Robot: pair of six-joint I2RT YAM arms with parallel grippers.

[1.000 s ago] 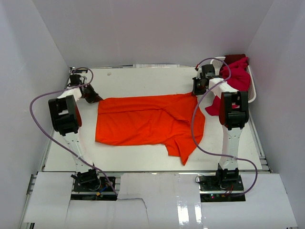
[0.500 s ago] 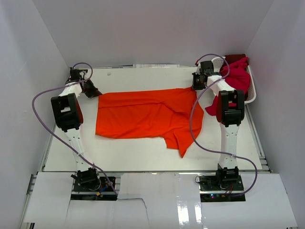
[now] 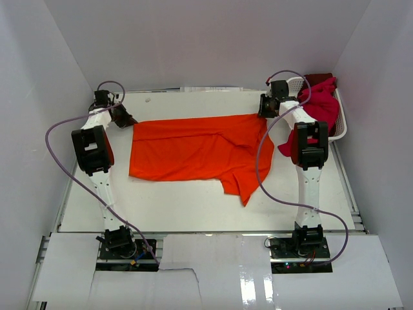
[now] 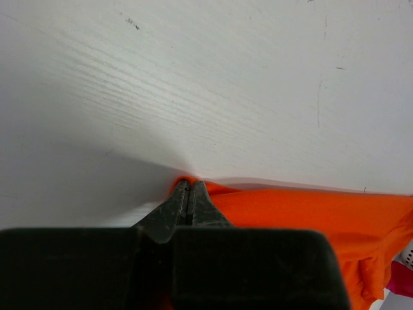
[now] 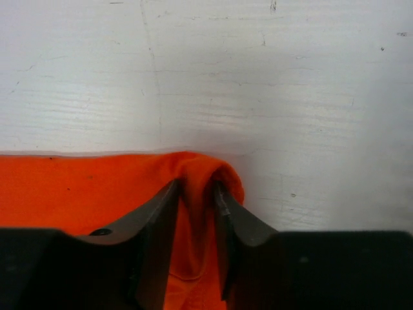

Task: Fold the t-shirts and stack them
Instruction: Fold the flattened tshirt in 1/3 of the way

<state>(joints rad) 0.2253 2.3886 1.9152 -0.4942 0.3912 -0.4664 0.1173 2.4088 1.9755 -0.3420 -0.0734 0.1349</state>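
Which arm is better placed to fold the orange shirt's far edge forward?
Probably left: left gripper is pinched shut on a corner of the orange t-shirt; right gripper has jaws parted around a fold.

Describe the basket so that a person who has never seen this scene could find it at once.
Start at the white table and go to its far right corner. The basket stands there, heaped with crimson and dark red t-shirts. It is the only container: white plastic lattice, unlike the orange t-shirt spread flat mid-table.
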